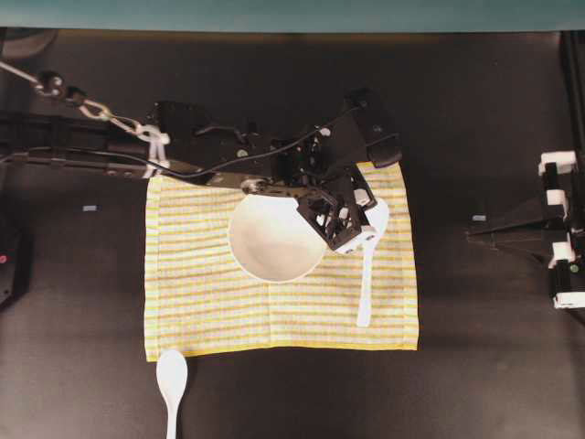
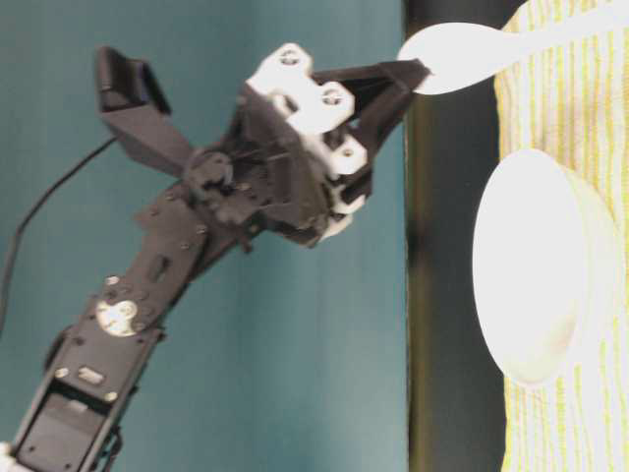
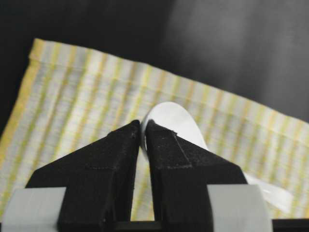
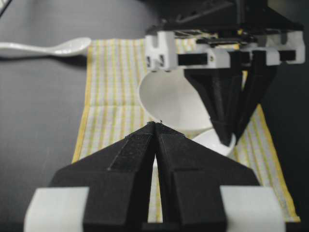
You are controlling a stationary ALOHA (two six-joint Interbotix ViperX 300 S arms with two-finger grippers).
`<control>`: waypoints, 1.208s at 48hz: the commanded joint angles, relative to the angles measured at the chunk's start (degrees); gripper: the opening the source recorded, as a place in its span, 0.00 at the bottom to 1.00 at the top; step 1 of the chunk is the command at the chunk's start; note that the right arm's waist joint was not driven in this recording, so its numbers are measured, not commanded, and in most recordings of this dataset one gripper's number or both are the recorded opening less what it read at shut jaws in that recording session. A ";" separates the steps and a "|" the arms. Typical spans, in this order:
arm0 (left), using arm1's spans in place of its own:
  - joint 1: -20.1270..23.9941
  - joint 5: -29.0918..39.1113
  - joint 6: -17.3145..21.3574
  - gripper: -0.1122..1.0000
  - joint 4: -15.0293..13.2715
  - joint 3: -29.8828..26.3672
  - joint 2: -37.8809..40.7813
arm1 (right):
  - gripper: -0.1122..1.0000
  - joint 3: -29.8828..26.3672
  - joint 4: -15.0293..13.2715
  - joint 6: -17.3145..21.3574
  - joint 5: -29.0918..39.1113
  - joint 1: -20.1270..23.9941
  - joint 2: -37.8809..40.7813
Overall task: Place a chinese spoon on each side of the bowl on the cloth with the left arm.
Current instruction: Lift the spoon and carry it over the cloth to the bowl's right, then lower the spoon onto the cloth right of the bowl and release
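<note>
Your left end effector point(image 1: 368, 236), clamped on a white spoon's point(image 1: 367, 274) bowl end right of the bowl point(image 1: 274, 240) on the cloth point(image 1: 196, 302): lower it flat, handle parallel, before letting go.

Left arm point(image 1: 210, 151) is stretched way out across the middle in the overhead view, wrist bent so the left gripper point(image 1: 367, 234) points down and a bit sideways. Its jaws are pinched tight on the bowl end of a white spoon point(image 1: 368, 274) — the wrist cam shows just a sliver of it between the black tips. Right gripper point(image 4: 157, 126) sits parked at its own side, jaws closed with nothing between them, pointing level toward the centre.
</note>
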 commanded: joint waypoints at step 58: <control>-0.97 -7.56 0.09 0.85 0.18 1.76 1.67 | 0.10 0.88 0.09 -0.09 -0.62 0.09 -0.53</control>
